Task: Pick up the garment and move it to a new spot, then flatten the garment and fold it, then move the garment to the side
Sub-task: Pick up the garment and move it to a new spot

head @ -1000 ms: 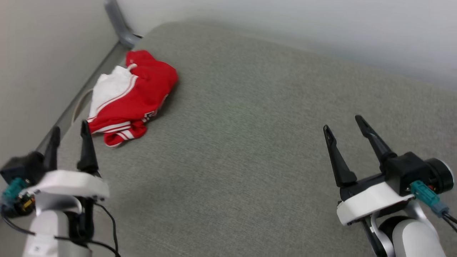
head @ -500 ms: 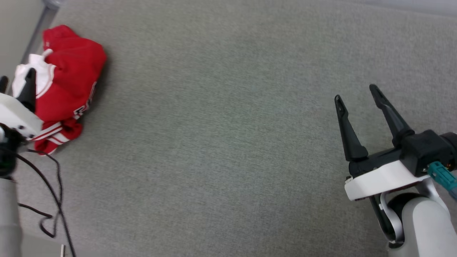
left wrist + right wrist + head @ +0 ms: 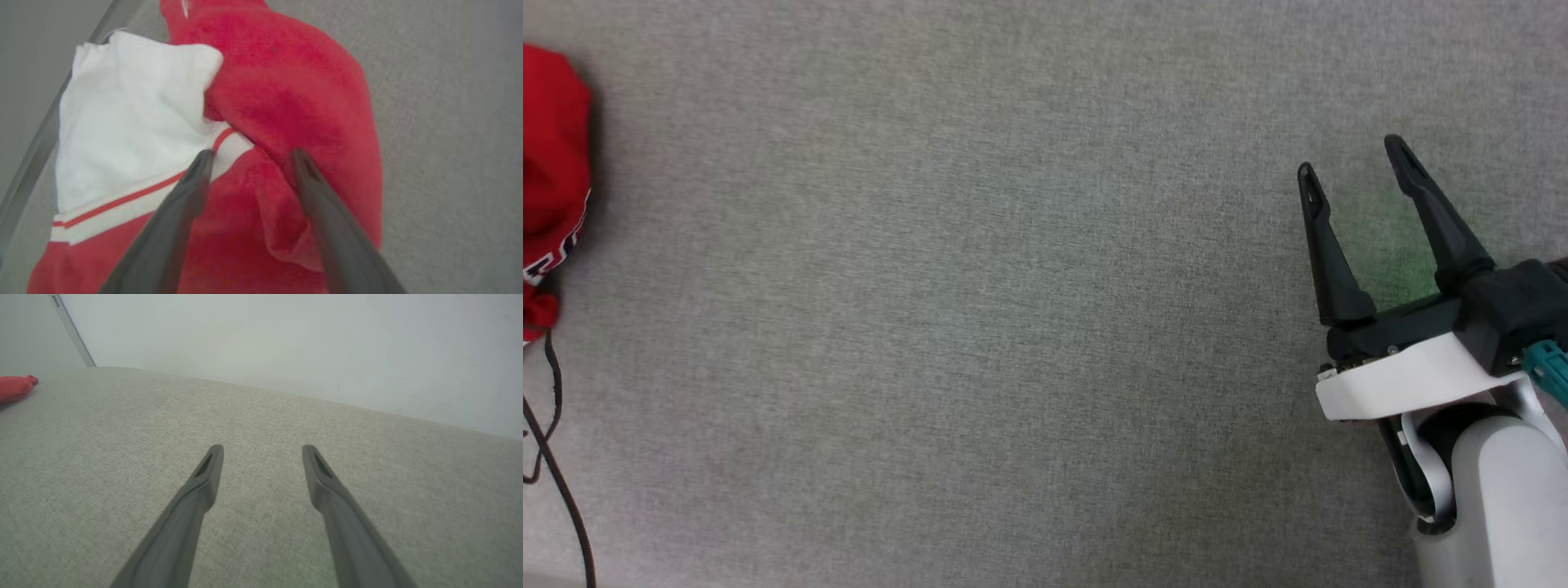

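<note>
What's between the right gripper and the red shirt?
Only bare grey fabric surface lies between the right gripper and the garment, seen in the head view.

The right gripper [image 3: 1352,155] stands wide open. Its two long dark fingers [image 3: 1331,253] are splayed in a V, the tips well apart, pointing up and a little to the left in the head view. Just behind the finger roots sits a black block [image 3: 1503,302], with a white wrist shell [image 3: 1405,384] beneath it. Further back from the claw, the pale forearm [image 3: 1486,506] drops away. A teal plug [image 3: 1547,363] juts from the claw's outer, right side. The left gripper [image 3: 251,152] is spread equally wide in its wrist view, both fingers rising in a V.
</note>
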### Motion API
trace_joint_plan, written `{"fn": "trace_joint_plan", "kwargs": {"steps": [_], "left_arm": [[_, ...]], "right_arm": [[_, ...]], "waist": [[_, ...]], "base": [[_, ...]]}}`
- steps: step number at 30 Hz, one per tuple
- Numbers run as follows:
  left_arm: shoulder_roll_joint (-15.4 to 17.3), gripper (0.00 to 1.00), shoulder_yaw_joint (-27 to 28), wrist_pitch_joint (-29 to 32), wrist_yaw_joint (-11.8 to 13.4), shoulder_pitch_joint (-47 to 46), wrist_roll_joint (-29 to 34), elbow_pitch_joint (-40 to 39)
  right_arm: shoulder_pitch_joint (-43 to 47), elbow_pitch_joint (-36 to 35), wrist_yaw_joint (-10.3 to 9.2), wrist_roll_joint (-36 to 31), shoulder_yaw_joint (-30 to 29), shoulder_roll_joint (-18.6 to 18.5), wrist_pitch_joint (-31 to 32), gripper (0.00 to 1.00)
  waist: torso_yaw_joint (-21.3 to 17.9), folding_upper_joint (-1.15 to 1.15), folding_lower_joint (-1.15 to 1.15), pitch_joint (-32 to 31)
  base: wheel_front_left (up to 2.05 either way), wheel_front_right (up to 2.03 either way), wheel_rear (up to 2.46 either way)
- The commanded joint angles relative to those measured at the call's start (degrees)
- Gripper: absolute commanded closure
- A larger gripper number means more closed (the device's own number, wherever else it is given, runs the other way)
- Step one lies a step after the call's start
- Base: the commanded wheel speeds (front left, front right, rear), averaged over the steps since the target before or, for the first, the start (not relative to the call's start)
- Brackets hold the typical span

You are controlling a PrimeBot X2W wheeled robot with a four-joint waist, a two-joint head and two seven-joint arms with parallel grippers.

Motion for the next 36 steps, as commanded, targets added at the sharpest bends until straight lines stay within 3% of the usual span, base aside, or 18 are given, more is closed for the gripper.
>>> {"fn": "trace_joint_plan", "kwargs": {"steps": [1,8,9,10,11,15,20,29,36], "left_arm": [[0.92,0.00,0.52,1.74,0.03,-0.81,-0.87,1.30],[-0.65,0.00,-0.39,7.15,1.14,0.32,-2.39,7.37],[-1.23,0.13,-0.14,7.51,1.39,0.28,-2.91,8.10],[-1.36,0.62,-0.01,7.18,1.33,0.06,-3.07,8.38],[-1.38,1.00,0.11,6.71,1.31,0.01,-3.28,8.78],[0.16,1.00,-0.15,4.31,0.98,-0.70,-2.57,9.38],[2.90,1.00,-0.08,-6.24,0.37,-4.22,-0.97,8.66],[3.65,1.00,-3.68,-23.52,0.04,-6.94,3.74,7.11],[1.77,1.00,-6.75,-35.70,2.02,-6.33,8.95,6.58]], "right_arm": [[-1.52,-0.57,-0.04,-0.27,0.29,-0.43,0.08,0.00],[-2.48,-1.03,-0.04,-0.65,0.63,-1.10,-0.63,0.00],[-2.41,-1.03,-0.04,-0.72,0.58,-1.11,-0.71,0.00],[-2.36,-1.06,-0.04,-0.61,0.53,-1.07,-0.74,0.00],[-2.31,-0.97,-0.04,-0.29,0.49,-1.02,-0.66,0.00],[-2.37,-1.15,-0.04,0.13,0.14,-1.14,-0.83,0.00],[-1.36,-0.36,-0.04,-0.20,-0.01,-0.82,-1.25,0.00],[1.76,1.82,-0.04,1.06,-1.84,0.32,-2.45,0.00],[5.54,3.49,-0.04,2.22,-4.16,0.98,-3.15,0.00]], "waist": [[-1.15,0.00,-0.01,2.27],[-2.09,0.00,-0.01,4.18],[-2.15,0.00,-0.01,4.15],[-2.23,0.00,-0.01,4.11],[-2.33,0.00,-0.01,3.90],[-2.46,0.00,-0.01,2.97],[-2.07,0.00,-0.01,-0.31],[-1.45,0.00,-0.01,-8.75],[-2.03,0.00,-0.01,-15.87]], "base": [[0.00,0.00,0.00],[0.00,0.00,0.00],[0.00,0.00,0.00],[0.00,0.00,0.00],[0.00,0.00,0.00],[0.00,0.00,0.00],[0.00,0.00,0.00],[0.00,0.00,0.00],[0.00,0.00,0.00]]}}
